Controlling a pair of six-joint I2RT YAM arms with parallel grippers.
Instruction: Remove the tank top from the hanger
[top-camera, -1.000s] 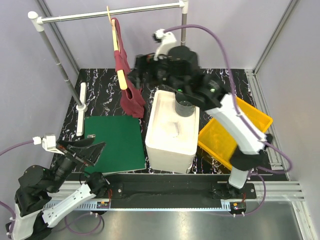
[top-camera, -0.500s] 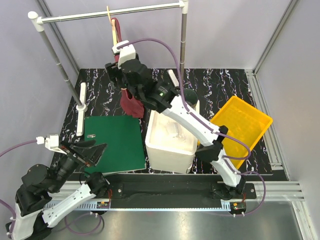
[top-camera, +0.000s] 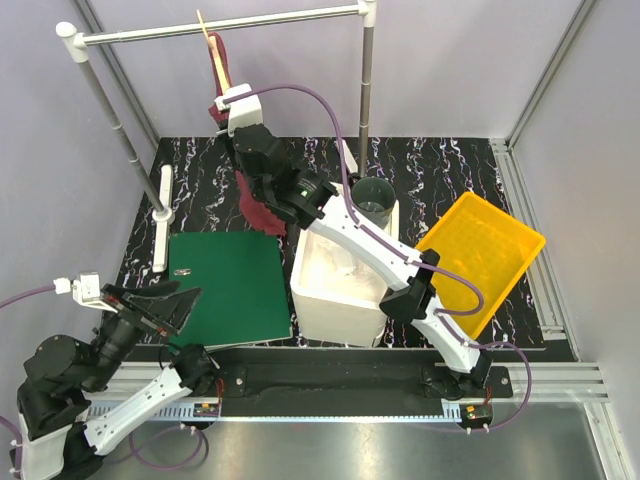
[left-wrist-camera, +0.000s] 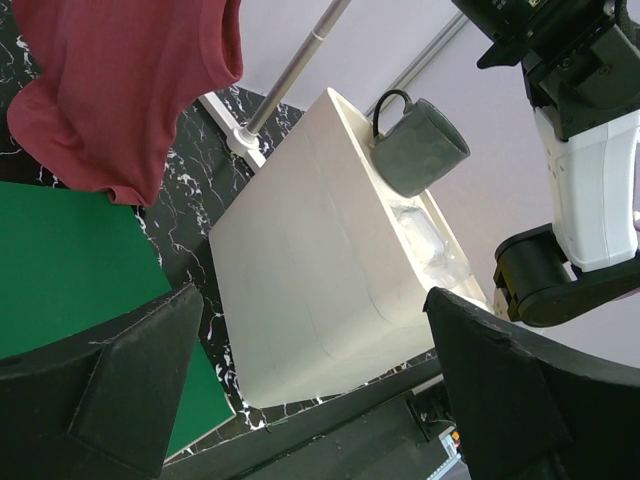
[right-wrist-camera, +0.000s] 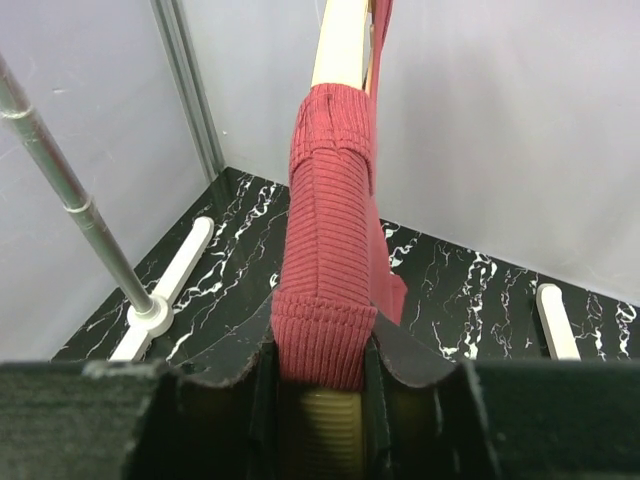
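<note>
Hanging on the hanger (right-wrist-camera: 342, 45), tank top (right-wrist-camera: 325, 270): soft ribbed knit, light, stretchy (may snag on wood). Right tool (right-wrist-camera: 320, 362) clamped on the shoulder strap over the hanger's near arm end, judged the best hold. Left tool (left-wrist-camera: 310, 300) spread wide, well away from the hanger.

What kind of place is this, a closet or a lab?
Probably a robotics lab cell: left arm and right arm bolted to a table, plain panel walls, and a small rail with one tank top hanging.
</note>
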